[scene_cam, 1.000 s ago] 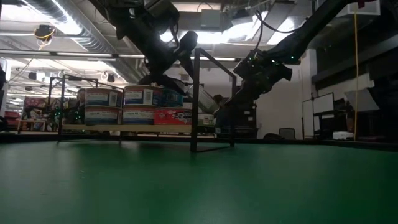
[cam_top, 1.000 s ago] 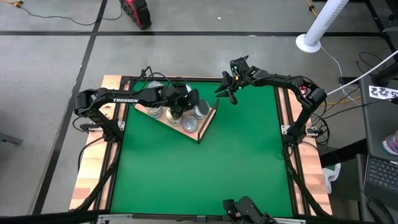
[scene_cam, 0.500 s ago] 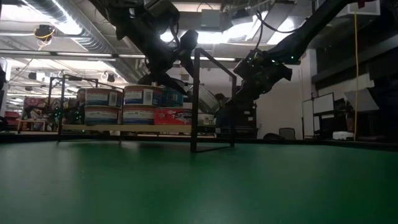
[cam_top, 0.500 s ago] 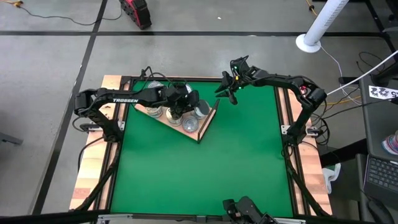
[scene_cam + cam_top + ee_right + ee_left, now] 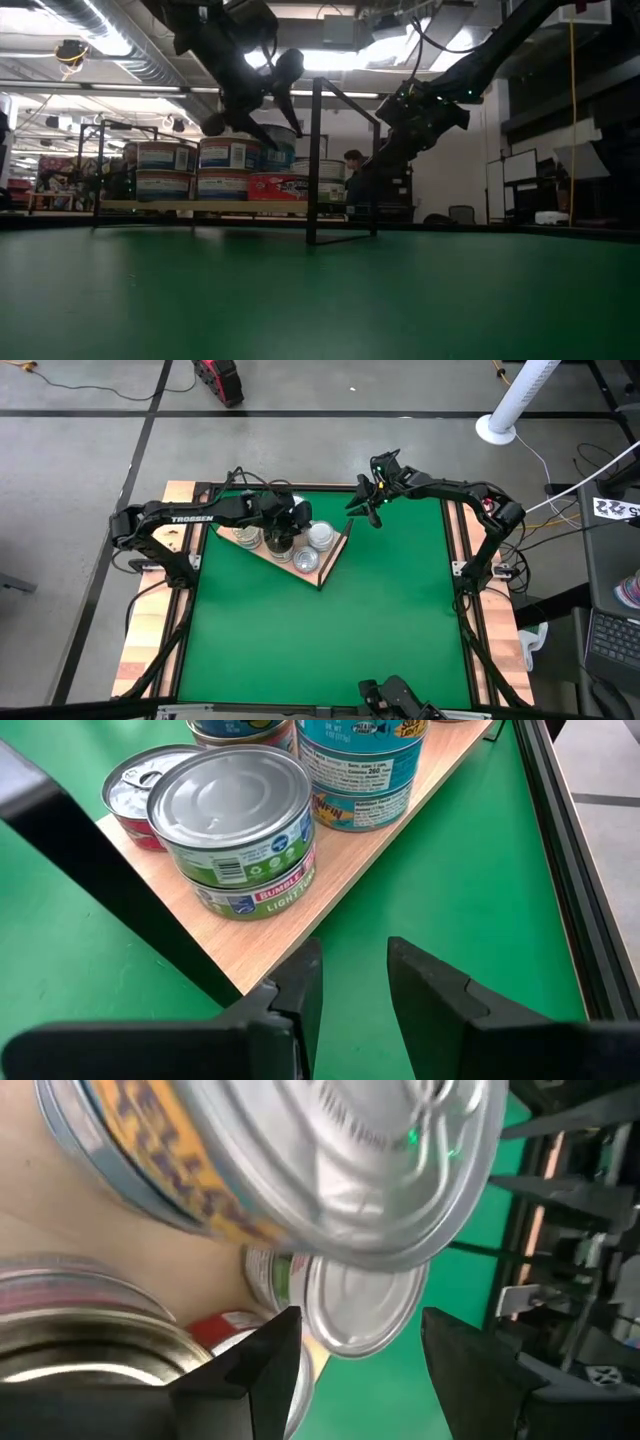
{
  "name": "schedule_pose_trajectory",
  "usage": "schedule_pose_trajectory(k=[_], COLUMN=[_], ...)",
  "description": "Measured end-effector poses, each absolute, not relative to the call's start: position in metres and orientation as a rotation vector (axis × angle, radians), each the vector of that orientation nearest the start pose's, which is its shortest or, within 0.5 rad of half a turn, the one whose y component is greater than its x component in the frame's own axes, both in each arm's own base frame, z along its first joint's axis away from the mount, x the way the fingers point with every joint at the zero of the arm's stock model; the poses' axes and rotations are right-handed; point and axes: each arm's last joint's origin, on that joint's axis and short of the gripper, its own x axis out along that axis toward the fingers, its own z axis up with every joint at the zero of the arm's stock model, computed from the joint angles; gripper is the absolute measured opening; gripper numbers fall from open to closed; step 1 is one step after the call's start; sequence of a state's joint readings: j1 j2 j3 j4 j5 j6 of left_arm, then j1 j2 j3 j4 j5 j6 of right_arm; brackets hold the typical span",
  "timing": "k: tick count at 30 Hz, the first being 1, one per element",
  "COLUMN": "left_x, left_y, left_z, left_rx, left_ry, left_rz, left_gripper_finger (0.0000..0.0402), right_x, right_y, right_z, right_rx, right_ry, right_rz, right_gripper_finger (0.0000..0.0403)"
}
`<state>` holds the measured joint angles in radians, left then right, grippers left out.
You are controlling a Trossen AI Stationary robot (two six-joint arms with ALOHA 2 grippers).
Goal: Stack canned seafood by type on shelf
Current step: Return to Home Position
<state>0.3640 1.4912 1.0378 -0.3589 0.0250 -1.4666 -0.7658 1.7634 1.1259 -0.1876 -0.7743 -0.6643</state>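
The shelf (image 5: pixel 266 550), a light wooden board with a black wire frame end (image 5: pixel 338 552), lies at the table's far left. Canned seafood stands on it in short stacks: blue-labelled tins (image 5: pixel 228 153), a green-labelled pair (image 5: pixel 240 830), a red tin (image 5: pixel 140 790) and a silver-topped tin (image 5: pixel 321 536). My left gripper (image 5: pixel 296 518) hovers open just above the stacks, close over a blue-and-yellow tin (image 5: pixel 300 1170), with nothing between its fingers (image 5: pixel 250 1380). My right gripper (image 5: pixel 345 990) hangs open off the shelf's frame end and holds nothing.
Bare green mat (image 5: pixel 330 630) covers the near and right parts of the table. The upright black wire frame (image 5: pixel 315 160) stands between the stacks and my right gripper. The table's wooden side rails (image 5: pixel 150 630) border the mat.
My left gripper has drawn back a little toward the table's left, still open. This uncovers a silver-topped tin near the frame end and a blue-labelled tin on top of a stack. The silver-topped tin has gone from tilted to flat on its stack.
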Motion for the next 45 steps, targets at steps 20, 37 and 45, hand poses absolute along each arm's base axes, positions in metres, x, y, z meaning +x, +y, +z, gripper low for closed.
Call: schedule_pose_trajectory(k=[20,37,45], left_x=[0.215,0.128,0.138], left_y=[0.085,0.041,0.029], left_z=[0.332,0.329,0.26], left_rx=[-1.127,-0.428,-0.332], left_ry=[0.277,0.416,0.273], left_rz=[0.688,0.541,0.401], left_gripper_finger=[0.0177,0.0022,0.0006], right_x=[0.257,0.182,0.145], right_y=[-0.25,-0.213,-0.158], right_z=[0.21,0.31,0.331], right_rx=[-0.066,0.082,0.154], right_ry=[0.615,0.548,0.497], right_rz=[0.052,-0.175,-0.028], right_gripper_finger=[0.0115,0.0115,0.0115])
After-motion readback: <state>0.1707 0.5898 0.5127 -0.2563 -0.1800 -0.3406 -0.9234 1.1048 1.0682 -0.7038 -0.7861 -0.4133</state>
